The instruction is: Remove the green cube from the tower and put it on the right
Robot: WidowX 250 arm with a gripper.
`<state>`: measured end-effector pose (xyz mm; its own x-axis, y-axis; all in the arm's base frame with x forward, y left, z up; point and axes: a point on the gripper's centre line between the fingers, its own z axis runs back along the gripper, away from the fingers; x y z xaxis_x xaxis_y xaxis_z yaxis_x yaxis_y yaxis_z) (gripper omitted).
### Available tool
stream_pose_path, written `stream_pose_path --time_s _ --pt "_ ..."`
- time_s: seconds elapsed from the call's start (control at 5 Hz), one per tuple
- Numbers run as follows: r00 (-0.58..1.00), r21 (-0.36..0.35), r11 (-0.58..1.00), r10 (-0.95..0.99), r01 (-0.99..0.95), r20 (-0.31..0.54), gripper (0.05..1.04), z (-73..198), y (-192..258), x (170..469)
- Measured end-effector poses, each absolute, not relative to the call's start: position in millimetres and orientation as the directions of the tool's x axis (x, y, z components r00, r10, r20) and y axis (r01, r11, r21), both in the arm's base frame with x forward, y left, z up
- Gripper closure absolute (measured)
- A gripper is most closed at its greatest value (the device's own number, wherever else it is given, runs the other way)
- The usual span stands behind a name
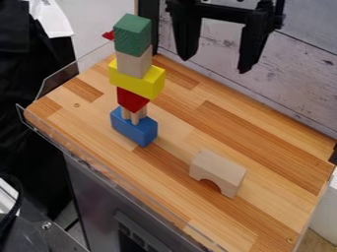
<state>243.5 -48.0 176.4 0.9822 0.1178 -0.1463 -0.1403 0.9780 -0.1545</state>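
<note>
The jaws (215, 61) are spread wide with nothing between them, up at the top of the view and to the right of the tower. The green cube (132, 35) sits on top, on a plain wooden block (133, 64) above the yellow block (137, 79). To take it well, the jaws should be centred over the cube, lowered only to its own height, closed evenly on opposite faces and raised straight up before going right, since any sideways nudge could topple the stack.
</note>
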Motion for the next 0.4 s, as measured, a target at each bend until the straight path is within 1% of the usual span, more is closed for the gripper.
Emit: stream_pose_path --time_s 0.2,0.4 --pt "0.978 -0.148 0.979 0.117 -0.143 -0.175 0.084 169 -48 243" --pt "0.984 -0.141 0.981 0.115 -0.134 -0.134 0.084 184 -41 254"
